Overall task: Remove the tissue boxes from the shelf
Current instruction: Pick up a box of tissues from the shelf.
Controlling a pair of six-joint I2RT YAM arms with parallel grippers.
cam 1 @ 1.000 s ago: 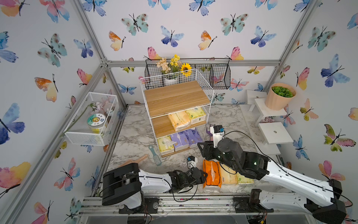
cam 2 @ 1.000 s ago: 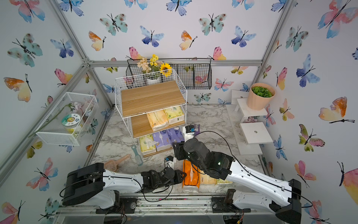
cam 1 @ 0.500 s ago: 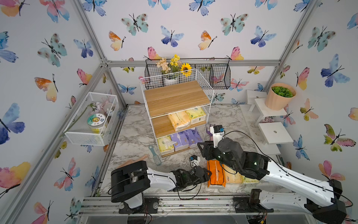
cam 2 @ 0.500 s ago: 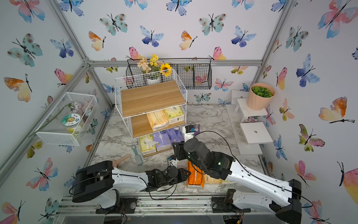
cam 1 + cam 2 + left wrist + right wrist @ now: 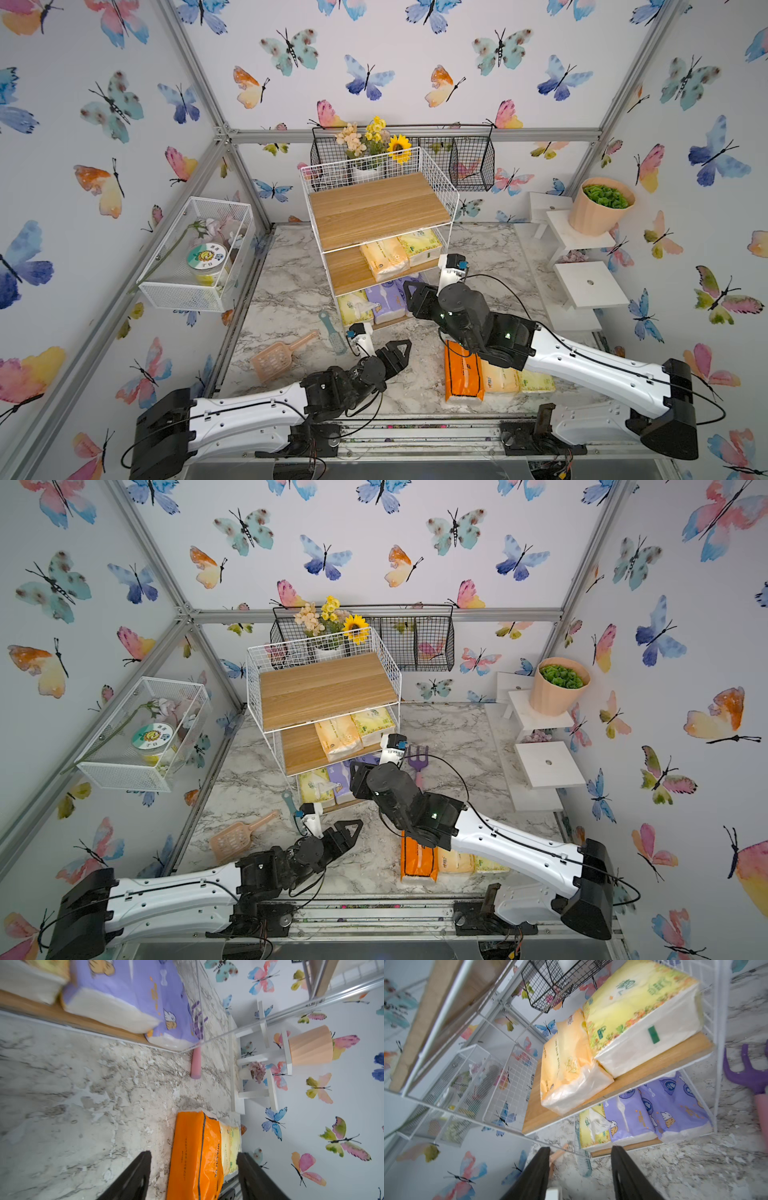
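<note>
Five tissue packs sit on the shelf (image 5: pixel 376 210) while both arms reach over the marble table (image 5: pixel 291 286). On the middle board we see a peach pack (image 5: pixel 382 258) touching a yellow-green pack (image 5: pixel 419 246). On the bottom board a pale yellow pack (image 5: pixel 352 309), a tissue poking from its top, lies beside a purple pack (image 5: pixel 629 1113) and its purple twin (image 5: pixel 675 1109).

Three more packs lie in a row near the table's front edge. An orange pack (image 5: pixel 461 370) touches a cream pack (image 5: pixel 500 376), which touches a greenish pack (image 5: pixel 536 381); the right arm crosses above them.

The left gripper (image 5: pixel 194 1153) stands over the table, jaws wide and empty, near the orange pack but apart from it. The right gripper (image 5: pixel 580 1148) faces the shelf's open front, level with the middle board, jaws apart with nothing between them. A purple rake (image 5: pixel 415 756) lies on the table just beside the shelf.
</note>
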